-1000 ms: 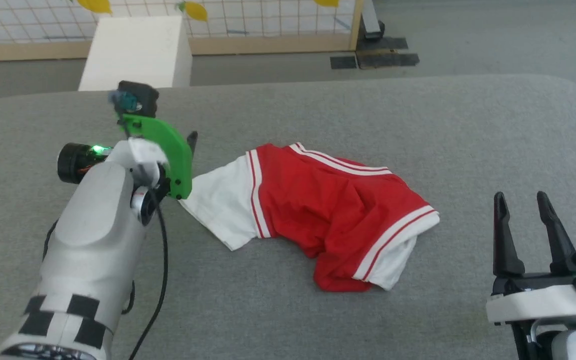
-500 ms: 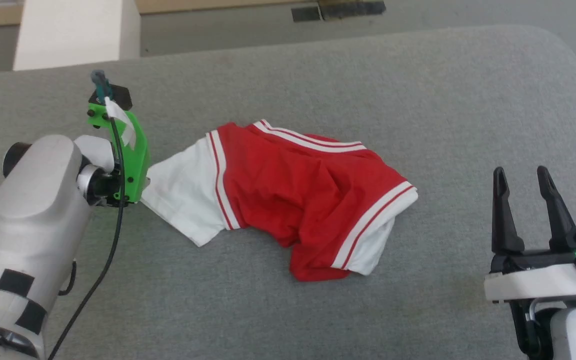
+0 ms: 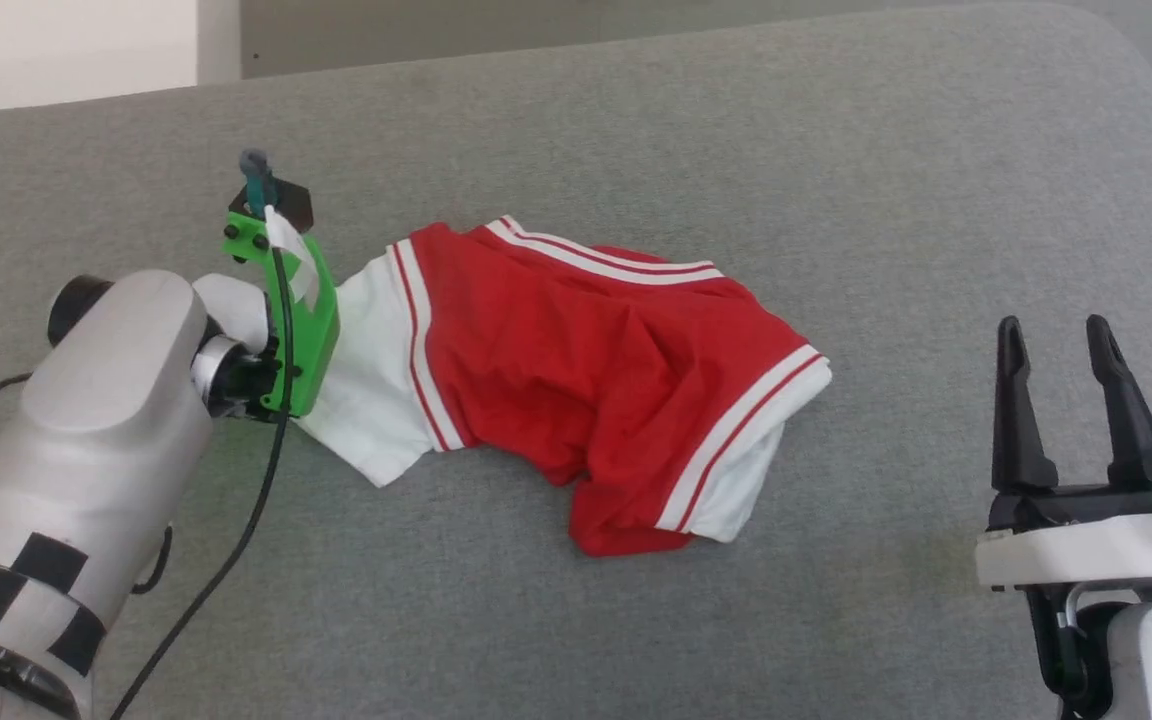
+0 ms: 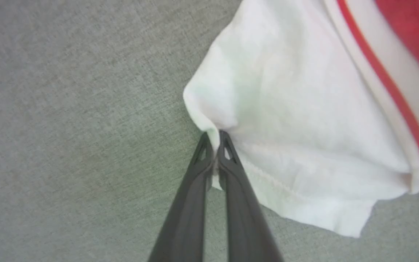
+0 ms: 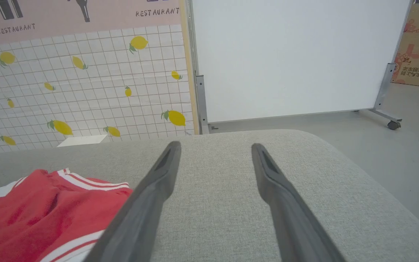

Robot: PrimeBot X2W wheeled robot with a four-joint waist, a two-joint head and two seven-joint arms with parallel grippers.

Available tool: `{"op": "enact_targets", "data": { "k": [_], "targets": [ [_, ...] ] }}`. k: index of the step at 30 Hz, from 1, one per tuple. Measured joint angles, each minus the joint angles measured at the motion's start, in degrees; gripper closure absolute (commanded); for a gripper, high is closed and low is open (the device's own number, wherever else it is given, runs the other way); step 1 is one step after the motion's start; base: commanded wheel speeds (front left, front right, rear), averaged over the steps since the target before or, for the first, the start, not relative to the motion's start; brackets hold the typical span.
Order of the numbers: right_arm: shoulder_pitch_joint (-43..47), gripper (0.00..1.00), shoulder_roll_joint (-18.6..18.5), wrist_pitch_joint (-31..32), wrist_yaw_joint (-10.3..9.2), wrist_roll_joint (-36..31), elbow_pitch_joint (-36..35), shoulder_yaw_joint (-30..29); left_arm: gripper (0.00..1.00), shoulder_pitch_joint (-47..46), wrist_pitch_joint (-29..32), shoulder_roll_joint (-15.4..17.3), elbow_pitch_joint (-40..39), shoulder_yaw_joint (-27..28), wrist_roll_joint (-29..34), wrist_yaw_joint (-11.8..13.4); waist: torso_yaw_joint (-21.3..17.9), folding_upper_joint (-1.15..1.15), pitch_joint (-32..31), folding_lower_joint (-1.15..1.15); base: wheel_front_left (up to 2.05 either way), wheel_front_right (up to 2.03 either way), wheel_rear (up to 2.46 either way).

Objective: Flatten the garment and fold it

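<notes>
a: where's the garment (image 3: 576, 370)?
b: bunched in a heap in the middle of the grey padded surface (image 3: 886, 160), one white sleeve (image 4: 286, 120) toward the robot's left.
a: the grip?
b: left gripper (image 4: 215, 140) is pinched on that sleeve's edge. i'd draw it outward, low and slow, so the cloth doesn't slip free. right gripper (image 3: 1053, 340) stands wide, holding nothing, well apart from the cloth.
a: the room?
b: lemon-print tiled wall (image 5: 86, 91) and a white panel (image 5: 296, 54) beyond.

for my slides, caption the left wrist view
The left gripper shut on the white sleeve edge of the garment.
</notes>
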Motion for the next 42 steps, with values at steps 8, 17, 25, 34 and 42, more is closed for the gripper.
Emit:
{"op": "enact_targets", "data": {
  "k": [8,17,25,34,42],
  "targets": [
    [1.29,0.0,0.0,0.0,0.0,-0.97,0.25,0.02,1.0,1.02,-5.71,3.5,-3.57,-2.38,-6.68,-0.11,4.03,0.0,-2.69,0.0,0.0,0.0,0.0],
    [1.82,0.0,0.04,0.0,0.0,-1.35,0.24,0.86,1.0,7.35,-8.09,11.25,5.66,-0.43,-9.78,0.87,7.6,0.0,-6.05,0.0,0.0,0.0,0.0],
    [2.6,0.0,0.03,0.0,0.0,-1.9,0.85,-0.18,0.0,9.75,-20.91,8.87,7.59,0.96,-10.28,0.87,8.05,0.0,-6.75,0.0,0.0,0.0,0.0],
    [2.46,0.0,0.02,0.0,0.0,-5.23,0.16,-1.26,0.0,12.92,-58.36,8.89,3.08,3.67,-3.58,5.93,9.61,0.0,-11.03,-0.01,0.0,0.0,0.0],
    [-2.7,0.0,-0.1,0.0,0.0,-11.03,0.51,0.73,0.0,26.21,-62.52,6.93,-21.95,19.63,8.27,19.71,12.28,0.0,-13.75,-0.01,0.0,0.0,0.0]
  ]
}}
